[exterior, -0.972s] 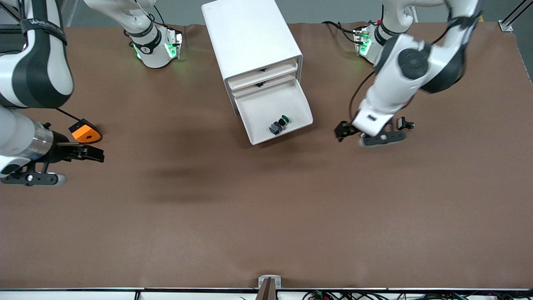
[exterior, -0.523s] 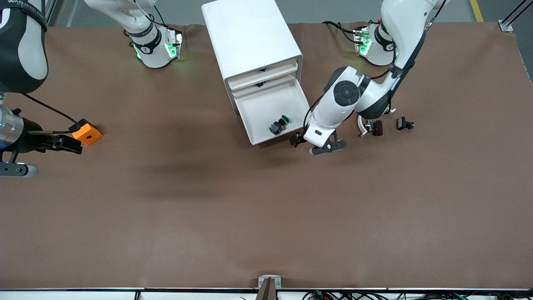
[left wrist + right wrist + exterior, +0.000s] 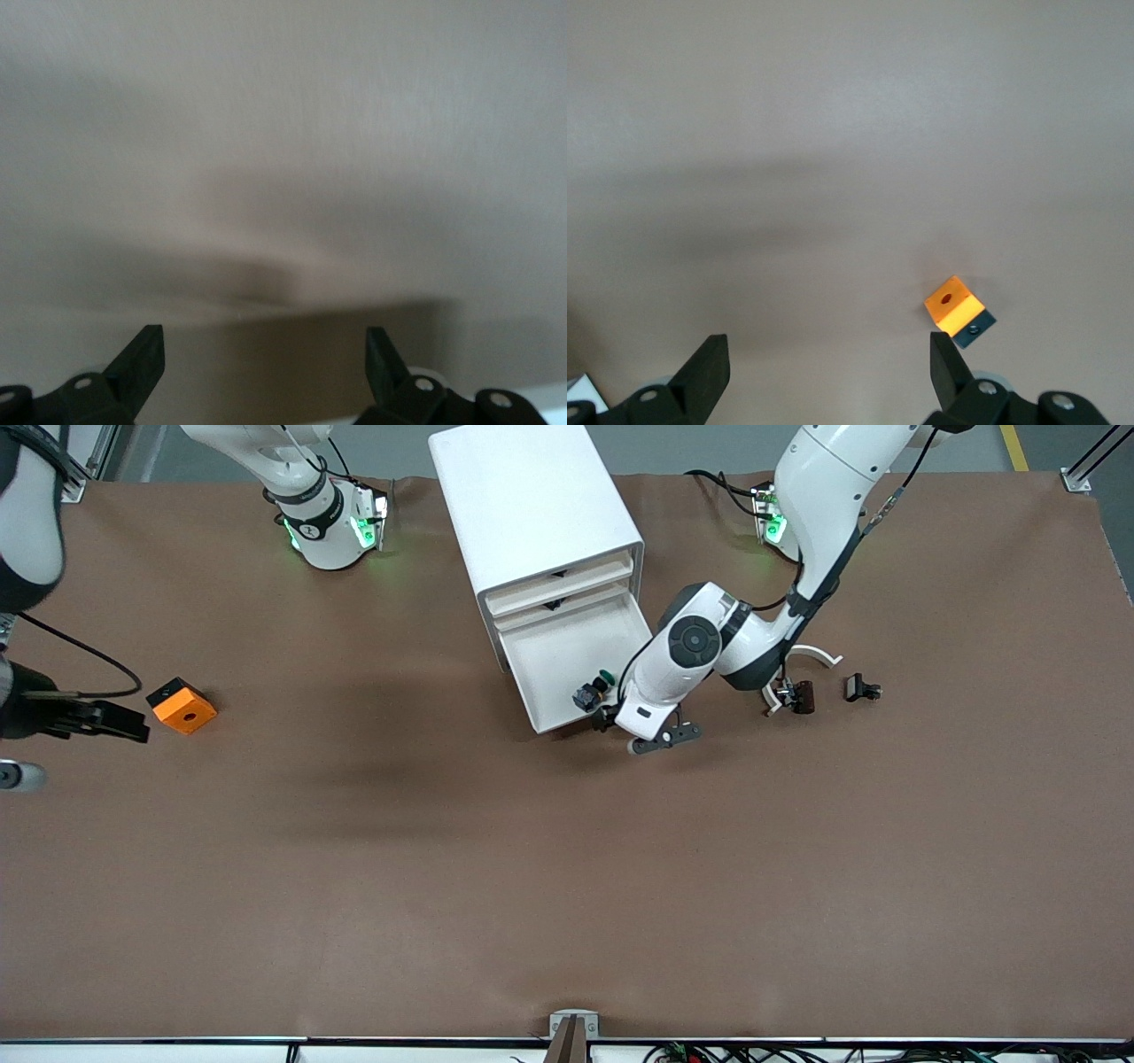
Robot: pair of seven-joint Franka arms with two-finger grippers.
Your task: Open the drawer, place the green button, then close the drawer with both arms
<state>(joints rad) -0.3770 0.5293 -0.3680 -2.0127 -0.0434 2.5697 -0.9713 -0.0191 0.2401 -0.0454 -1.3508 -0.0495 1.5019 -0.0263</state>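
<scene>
The button (image 3: 594,689) lies in the open drawer (image 3: 580,662). Only closing remains. The left end effector (image 3: 609,717), fingers apart, is at the drawer's front; the right end effector (image 3: 106,722), also apart, is moving up and away from the orange cube (image 3: 181,706).

Cabinet (image 3: 532,505): on the table (image 3: 567,868), between the two arm bases.
Drawer (image 3: 567,660): pulled out of the cabinet toward the front camera.
Button (image 3: 592,689): in the drawer, near its front edge.
Left gripper (image 3: 608,717): at the drawer's front corner.
Cube (image 3: 181,706): toward the right arm's end of the table, the right gripper (image 3: 106,722) moving up and away from it.
</scene>
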